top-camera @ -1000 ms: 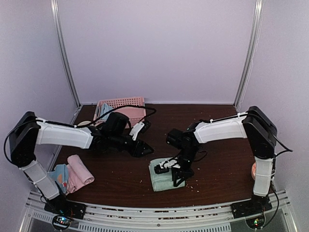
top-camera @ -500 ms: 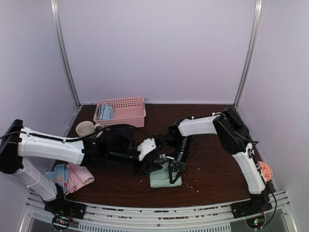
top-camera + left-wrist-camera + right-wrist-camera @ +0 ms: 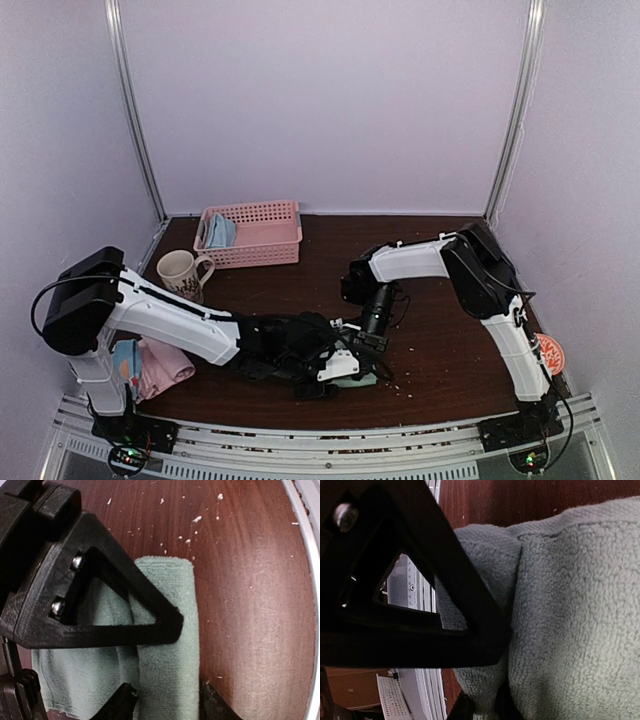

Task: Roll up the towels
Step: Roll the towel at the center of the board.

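Observation:
A pale green towel point(image 3: 366, 381) lies near the table's front edge, mostly covered by both grippers. In the left wrist view this towel point(image 3: 167, 660) has a rolled fold along its right side. My left gripper point(image 3: 167, 702) is open, one fingertip on each side of that fold. My right gripper point(image 3: 482, 707) is shut on a pinch of the same towel point(image 3: 570, 605); its finger point(image 3: 100, 632) crosses the left wrist view. From above, the left gripper point(image 3: 343, 367) and right gripper point(image 3: 365, 345) meet over the towel. A pink towel point(image 3: 162, 365) and a dotted blue towel point(image 3: 121, 358) lie front left.
A pink basket point(image 3: 262, 236) at the back left holds a light blue towel point(image 3: 220, 232). A patterned mug point(image 3: 179, 271) stands in front of it. An orange disc point(image 3: 549, 352) lies by the right arm's base. Crumbs dot the dark wooden table point(image 3: 440, 330).
My left arm has swung forward and right, from the table's middle onto the green towel. The right gripper has shifted slightly on the towel. The mug is now uncovered.

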`<state>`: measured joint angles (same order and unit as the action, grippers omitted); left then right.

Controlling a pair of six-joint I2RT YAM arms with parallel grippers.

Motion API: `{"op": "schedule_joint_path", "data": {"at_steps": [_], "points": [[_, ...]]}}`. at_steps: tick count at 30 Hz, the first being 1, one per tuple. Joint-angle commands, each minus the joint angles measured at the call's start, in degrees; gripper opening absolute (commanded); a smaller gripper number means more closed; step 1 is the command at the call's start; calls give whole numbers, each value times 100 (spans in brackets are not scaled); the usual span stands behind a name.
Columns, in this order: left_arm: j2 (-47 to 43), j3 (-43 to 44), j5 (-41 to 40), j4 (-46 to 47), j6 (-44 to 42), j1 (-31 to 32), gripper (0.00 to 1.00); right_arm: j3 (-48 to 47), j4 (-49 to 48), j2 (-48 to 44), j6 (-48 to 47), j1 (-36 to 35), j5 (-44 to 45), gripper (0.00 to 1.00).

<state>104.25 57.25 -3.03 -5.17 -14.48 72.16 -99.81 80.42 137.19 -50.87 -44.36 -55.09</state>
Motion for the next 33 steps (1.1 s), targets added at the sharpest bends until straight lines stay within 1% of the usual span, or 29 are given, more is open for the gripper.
{"op": "schedule_joint_path", "data": {"at_steps": [1, 3, 6, 7, 10, 12, 14, 17, 19, 23, 26, 29, 31, 32, 33], "points": [[179, 140, -430, 128, -249, 58, 44, 219, -277, 328, -106, -53, 605, 10], [192, 137, -362, 138, -257, 61, 37, 212, -275, 322, -104, -50, 605, 10], [172, 134, -184, 131, -220, 68, 24, 187, -273, 274, -103, -53, 592, 11], [153, 131, -109, 130, -202, 70, 20, 188, -273, 212, -136, -51, 576, 14], [49, 98, 102, 94, -88, 70, 11, 274, -264, -198, -341, -48, 424, 28], [-20, 101, 232, -13, 46, 70, 7, 283, -256, -588, -379, -43, 458, 36], [-80, 158, 366, -199, 179, 62, 5, 210, -260, -896, -327, 13, 609, 40], [-78, 254, 566, -444, 403, 34, 4, -106, -266, -1271, -85, 270, 826, 42], [-16, 291, 747, -543, 537, -76, 4, -402, -264, -1524, 100, 563, 877, 42], [262, 489, 1531, -742, 837, -468, 4, -1054, -271, -2054, 544, 1137, 712, 42], [610, 737, 2248, -931, 1131, -786, 4, -1320, -370, -2605, 701, 1377, 691, 42], [949, 975, 2926, -1121, 1352, -1057, 4, -1127, -770, -3324, 927, 1496, 449, 43], [1225, 1188, 3315, -1307, 1461, -1242, 4, -660, -1033, -3908, 816, 1496, -75, 46], [1354, 1289, 3541, -1393, 1536, -1386, 4, -401, -1005, -4151, 303, 1469, -327, 49], [1491, 1356, 3827, -1446, 1635, -1493, 4, -234, -776, -4354, -123, 1396, -527, 52]]}}
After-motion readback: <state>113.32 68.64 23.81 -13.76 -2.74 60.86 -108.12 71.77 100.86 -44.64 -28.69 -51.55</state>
